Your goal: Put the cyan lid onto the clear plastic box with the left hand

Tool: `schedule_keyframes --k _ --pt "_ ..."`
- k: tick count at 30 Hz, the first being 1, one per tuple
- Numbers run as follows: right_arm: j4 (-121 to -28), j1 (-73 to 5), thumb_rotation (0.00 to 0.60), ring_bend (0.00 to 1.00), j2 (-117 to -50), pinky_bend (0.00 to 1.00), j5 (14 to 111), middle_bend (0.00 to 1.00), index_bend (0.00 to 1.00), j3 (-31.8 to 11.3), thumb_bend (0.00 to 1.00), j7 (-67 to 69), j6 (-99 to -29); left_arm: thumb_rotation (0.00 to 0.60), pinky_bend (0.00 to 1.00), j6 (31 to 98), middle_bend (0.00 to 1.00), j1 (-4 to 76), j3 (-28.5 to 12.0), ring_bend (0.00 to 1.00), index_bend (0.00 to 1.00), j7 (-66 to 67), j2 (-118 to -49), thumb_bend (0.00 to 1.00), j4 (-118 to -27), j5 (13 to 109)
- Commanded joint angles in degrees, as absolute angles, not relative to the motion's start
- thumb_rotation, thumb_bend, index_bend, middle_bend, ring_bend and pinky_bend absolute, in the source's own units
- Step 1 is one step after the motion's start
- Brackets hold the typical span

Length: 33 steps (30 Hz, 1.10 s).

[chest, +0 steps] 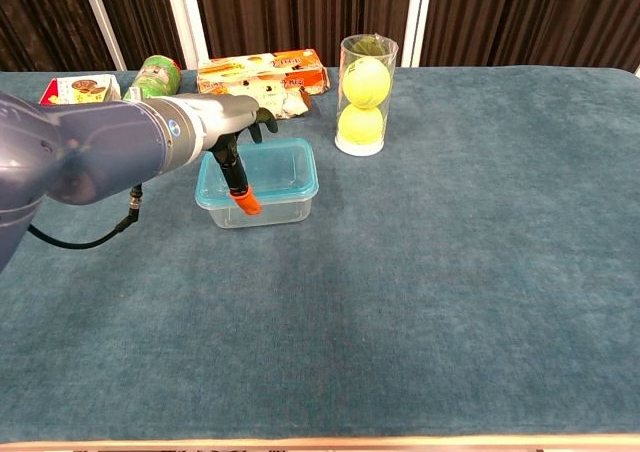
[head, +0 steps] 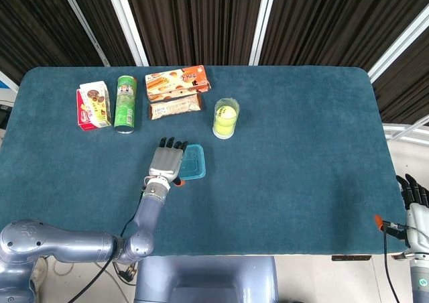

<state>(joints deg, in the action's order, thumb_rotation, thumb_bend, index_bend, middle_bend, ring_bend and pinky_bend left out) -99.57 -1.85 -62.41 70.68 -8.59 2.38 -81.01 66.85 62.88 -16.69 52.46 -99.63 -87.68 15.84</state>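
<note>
Dark slatted curtains back a teal-covered bench (head: 301, 155), where the cyan lid (chest: 270, 167) already lies on top of the clear plastic box (chest: 262, 209) near the middle, in front of the snack boxes and beside the tennis-ball tube (chest: 365, 94). The left hand (head: 167, 161) curves over the lid's left part, fingers (head: 173, 143) bent down over the far side and gripping the lidded box, so the placing looks mostly done. Whether the lid is pressed fully home cannot be told; the right hand (head: 414, 202) hangs off the bench's right edge, its fingers straight and holding nothing.

Left hand (head: 167, 161) curved around the box, fingers (head: 171, 143) bent down
</note>
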Motion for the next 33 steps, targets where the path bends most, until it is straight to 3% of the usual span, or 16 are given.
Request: schedule_keyframes --k 1,20,33 --pt "-99.6 -1.8 0.600 0.00 -62.4 0.00 70.6 0.00 0.10 -8.6 0.29 2.4 -81.0 0.600 0.00 66.7 0.36 62.9 -16.6 0.01 0.09 52.7 -99.7 0.23 -87.6 15.8" --pt "-99.7 -1.9 0.600 0.00 -62.3 0.00 70.6 0.00 0.10 -8.6 0.29 2.4 -80.9 0.600 0.00 67.1 0.11 63.4 -16.0 0.00 0.05 55.0 -99.1 0.14 -88.4 15.8" --pt "-99.7 -1.9 0.600 0.00 -62.3 0.00 70.4 0.00 0.10 -8.7 0.29 2.3 -80.9 0.600 0.00 67.0 0.09 63.4 -15.6 0.00 0.05 55.5 -98.8 0.12 -88.7 16.4"
